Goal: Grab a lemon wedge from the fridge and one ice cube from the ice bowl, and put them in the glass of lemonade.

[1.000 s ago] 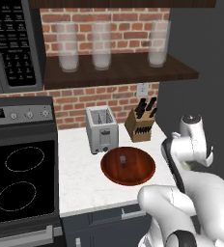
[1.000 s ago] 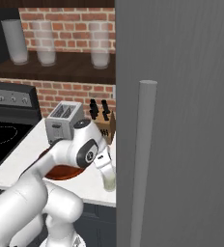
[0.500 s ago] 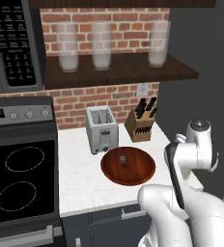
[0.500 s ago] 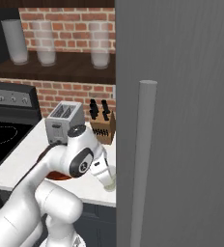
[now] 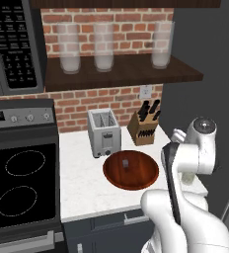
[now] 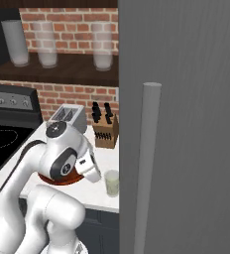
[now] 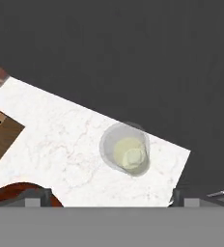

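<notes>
Left base view: we look forward and down from behind-left at the tabletop (image 5: 82, 183).
Right base view: from behind-right, sharing that tabletop.
Hand view: close above the glass of lemonade (image 7: 125, 149).

Glossy reddish wooden ice bowl (image 5: 131, 170) — matt white marbled counter (image 5: 82, 183)

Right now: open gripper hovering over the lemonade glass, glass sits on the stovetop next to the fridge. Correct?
Not the stovetop. The glass of lemonade stands on the white counter, beside the fridge; the hand view shows it, with the open gripper above. The rest holds.
</notes>
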Controlling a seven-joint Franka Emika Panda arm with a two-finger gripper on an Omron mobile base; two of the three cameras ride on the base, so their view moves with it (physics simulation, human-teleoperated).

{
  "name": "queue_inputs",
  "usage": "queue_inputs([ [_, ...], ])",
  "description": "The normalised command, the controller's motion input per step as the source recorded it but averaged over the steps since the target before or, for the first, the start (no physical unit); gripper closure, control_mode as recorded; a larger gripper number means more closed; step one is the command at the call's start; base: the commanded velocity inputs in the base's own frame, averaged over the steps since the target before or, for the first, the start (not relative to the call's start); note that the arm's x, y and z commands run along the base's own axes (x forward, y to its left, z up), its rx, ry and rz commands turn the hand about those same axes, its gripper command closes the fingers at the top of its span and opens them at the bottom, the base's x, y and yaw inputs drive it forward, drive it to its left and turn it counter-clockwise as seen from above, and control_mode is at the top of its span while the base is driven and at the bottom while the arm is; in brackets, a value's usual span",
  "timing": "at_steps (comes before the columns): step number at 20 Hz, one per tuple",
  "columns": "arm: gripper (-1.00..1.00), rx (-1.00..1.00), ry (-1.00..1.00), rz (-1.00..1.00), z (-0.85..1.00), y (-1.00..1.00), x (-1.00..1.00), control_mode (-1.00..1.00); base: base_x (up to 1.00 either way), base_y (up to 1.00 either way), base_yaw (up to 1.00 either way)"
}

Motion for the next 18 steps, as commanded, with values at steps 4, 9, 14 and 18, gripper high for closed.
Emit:
queue_inputs([
  [4, -1.0, 0.06, 0.08, 0.26, 0.57, 0.72, -0.17, -1.0, 0.0, 0.0, 0.0],
  [9, -1.0, 0.13, 0.35, 0.7, 0.21, 0.8, -0.16, -1.0, 0.0, 0.0, 0.0],
  [14, -1.0, 0.14, 0.27, 0.8, -0.12, 0.25, -0.1, -1.0, 0.0, 0.0, 0.0],
  [18, -1.0, -0.02, 0.0, 0.35, 0.05, 0.0, -0.57, -1.0, 0.0, 0.0, 0.0],
])
